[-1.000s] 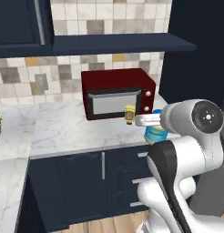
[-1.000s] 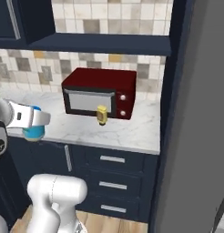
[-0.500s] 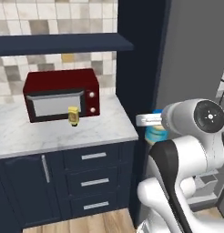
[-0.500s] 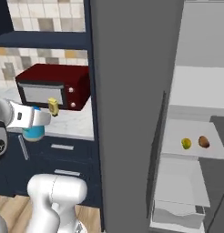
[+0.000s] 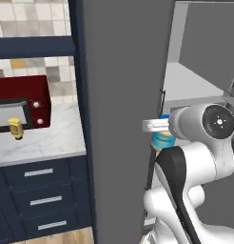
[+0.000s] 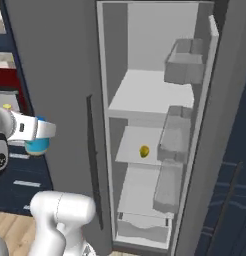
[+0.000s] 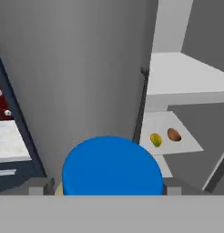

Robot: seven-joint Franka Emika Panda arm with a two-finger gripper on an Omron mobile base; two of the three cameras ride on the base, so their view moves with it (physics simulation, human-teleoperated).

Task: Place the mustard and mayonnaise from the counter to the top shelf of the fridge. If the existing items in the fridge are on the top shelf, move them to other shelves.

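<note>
I'm swinging the base rightward, the fridge [image 6: 155,125] interior coming into view, the microwave [image 5: 21,107] and mustard [image 5: 15,128] sliding left.

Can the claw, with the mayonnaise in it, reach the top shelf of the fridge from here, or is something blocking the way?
Not yet; the fridge's side wall is in the way. The claw holds the mayonnaise beside the fridge wall. The door is open, the top shelf lies bare, and the two small items sit one shelf lower. It must first swing around the wall's front edge.

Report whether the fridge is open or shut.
Open: the fridge shows its shelves, with the yellow-green lump sitting on a lower one.
</note>
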